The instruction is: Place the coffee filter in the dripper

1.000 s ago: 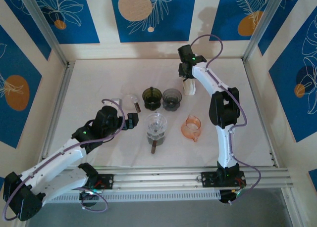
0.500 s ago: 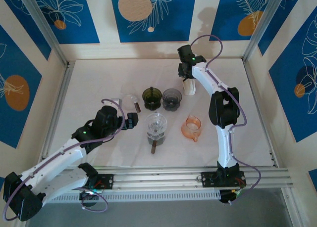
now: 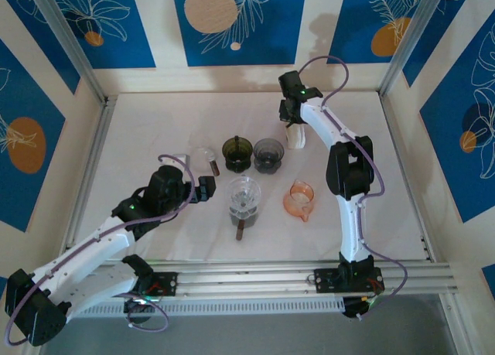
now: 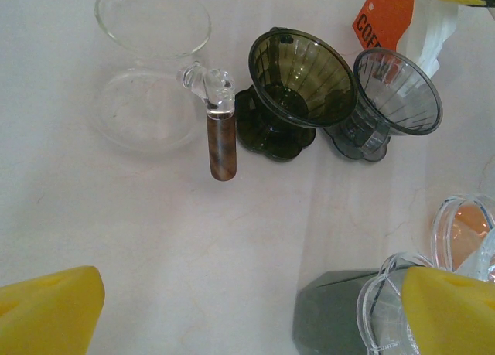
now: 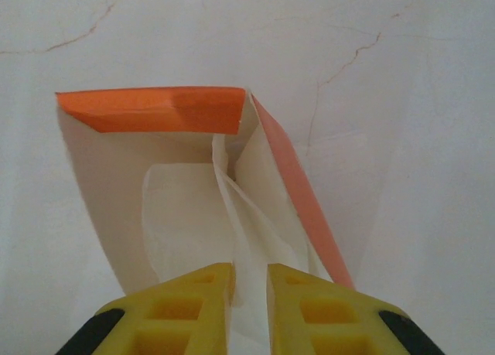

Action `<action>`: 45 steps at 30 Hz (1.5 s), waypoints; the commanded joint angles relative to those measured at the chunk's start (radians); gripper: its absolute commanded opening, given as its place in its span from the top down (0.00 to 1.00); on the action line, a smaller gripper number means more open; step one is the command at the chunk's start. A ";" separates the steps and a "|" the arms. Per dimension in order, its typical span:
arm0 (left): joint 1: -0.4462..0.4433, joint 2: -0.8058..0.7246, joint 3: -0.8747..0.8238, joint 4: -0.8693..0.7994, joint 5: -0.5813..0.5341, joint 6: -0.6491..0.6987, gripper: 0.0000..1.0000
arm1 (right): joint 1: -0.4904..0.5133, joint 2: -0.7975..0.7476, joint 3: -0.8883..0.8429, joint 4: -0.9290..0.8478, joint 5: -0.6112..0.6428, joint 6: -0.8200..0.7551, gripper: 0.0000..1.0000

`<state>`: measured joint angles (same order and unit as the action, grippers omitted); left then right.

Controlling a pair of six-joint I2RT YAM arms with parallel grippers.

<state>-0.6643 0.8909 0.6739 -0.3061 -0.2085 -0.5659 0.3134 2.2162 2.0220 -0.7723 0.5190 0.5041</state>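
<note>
While the right gripper (image 5: 249,276) points down into the orange-rimmed white carton (image 5: 116,185), its yellow fingers (image 5: 193,293) closing around a thin white paper coffee filter (image 5: 251,216) that stands upright, the nearest dripper, a smoky grey plastic cone (image 3: 268,154), sits just beside the carton toward the left arm; the left gripper (image 4: 251,308) hovers spread wide, empty

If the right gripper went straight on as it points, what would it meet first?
The right gripper would likely hit the filters in the open bag; depth is unclear.
</note>
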 commanded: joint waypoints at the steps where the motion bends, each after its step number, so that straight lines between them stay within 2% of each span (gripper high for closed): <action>1: 0.017 -0.009 -0.009 0.003 0.020 0.009 0.02 | -0.004 0.021 0.000 -0.014 -0.022 0.019 0.80; 5: 0.019 -0.009 -0.007 0.003 0.023 0.008 0.02 | -0.004 0.022 -0.001 -0.012 -0.022 0.022 0.85; 10: 0.021 -0.005 -0.007 0.004 0.026 0.005 0.02 | 0.003 -0.001 -0.003 0.002 -0.016 0.003 1.00; 27: 0.025 -0.008 0.015 -0.003 0.053 -0.006 0.02 | 0.041 -0.235 -0.168 0.099 0.086 -0.073 1.00; 36: 0.027 -0.038 0.050 -0.024 0.071 -0.010 0.01 | 0.092 -0.497 -0.290 0.121 0.123 -0.101 1.00; 40: 0.028 -0.063 0.058 -0.043 0.079 -0.011 0.00 | 0.143 -0.652 -0.367 0.072 0.087 -0.089 1.00; 45: 0.028 -0.094 0.062 -0.065 0.096 -0.007 0.00 | 0.252 -0.834 -0.434 -0.074 -0.034 -0.097 1.00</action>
<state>-0.6498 0.8192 0.7029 -0.3386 -0.1379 -0.5694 0.5179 1.4506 1.6104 -0.7383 0.5632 0.4194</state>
